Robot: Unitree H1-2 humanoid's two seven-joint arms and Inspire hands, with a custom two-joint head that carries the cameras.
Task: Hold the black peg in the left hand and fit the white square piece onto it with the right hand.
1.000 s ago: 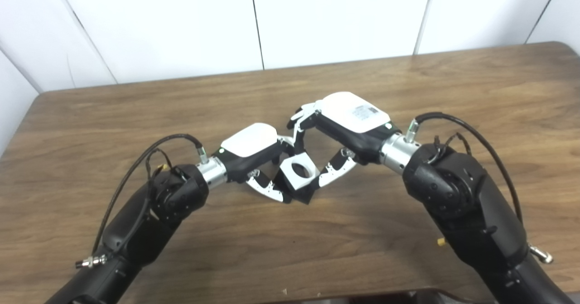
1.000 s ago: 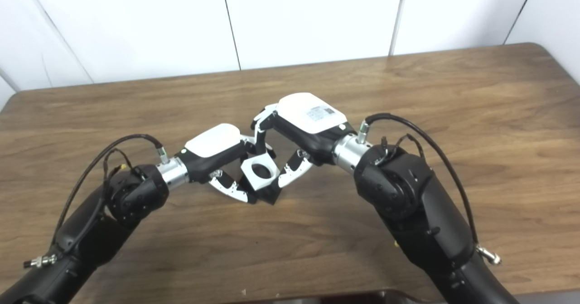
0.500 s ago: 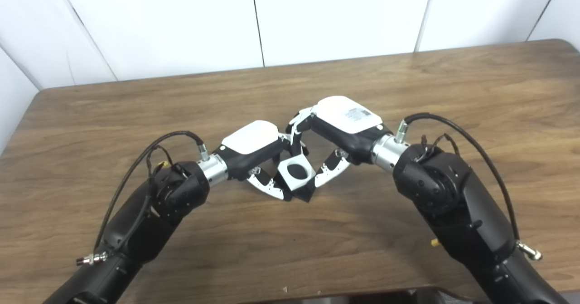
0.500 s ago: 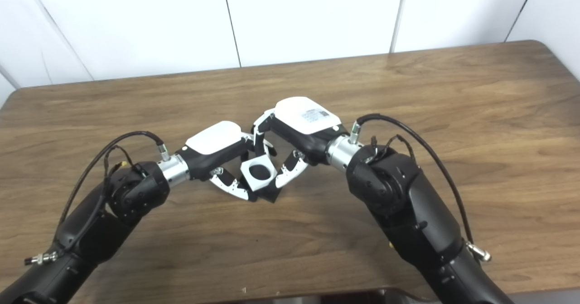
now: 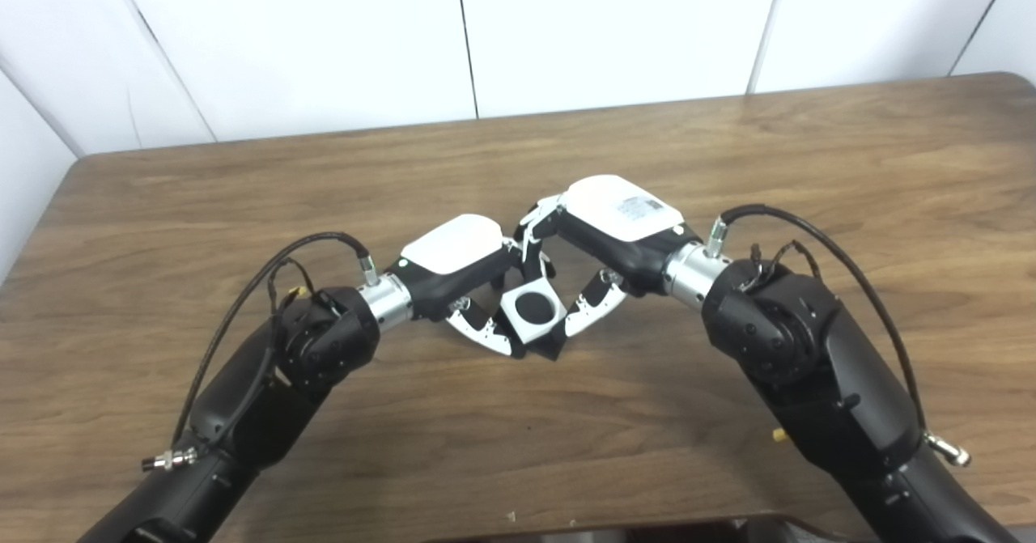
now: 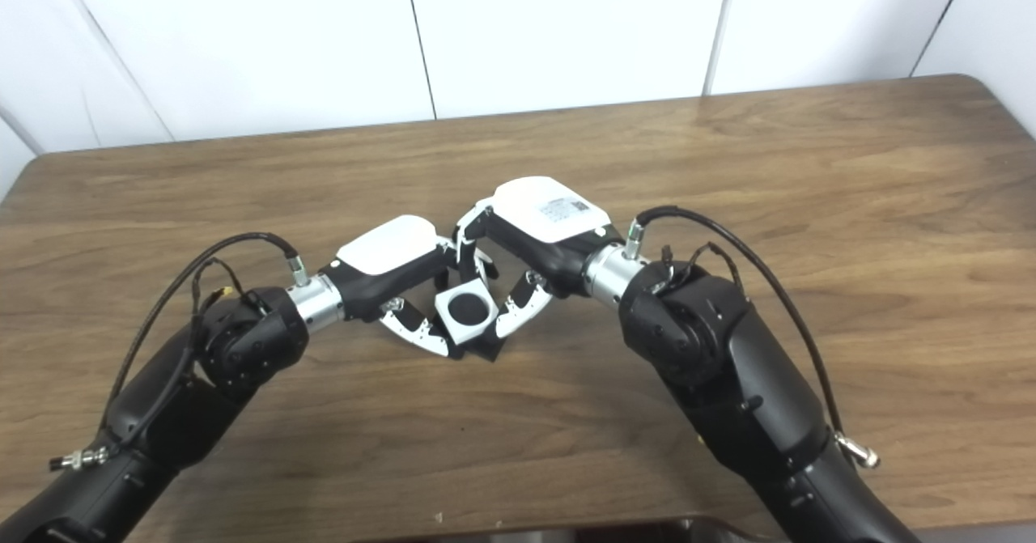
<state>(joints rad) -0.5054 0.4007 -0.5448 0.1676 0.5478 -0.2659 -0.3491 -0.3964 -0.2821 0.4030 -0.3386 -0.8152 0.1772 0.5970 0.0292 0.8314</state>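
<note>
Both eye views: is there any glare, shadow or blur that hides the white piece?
Left eye view: white piece is sharp; its hole reads black, and soft shadow lies on the table under the arms. Right eye view: the same, with a pale sheen on the far right of the table; no blur on the hands.

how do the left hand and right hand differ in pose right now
The right hand sits higher and farther back on the brown wooden table than the left hand. The right hand's white cover bears a printed label; the left hand's is plain. Both meet at the white square piece, whose round hole looks filled with black, the black peg.
</note>
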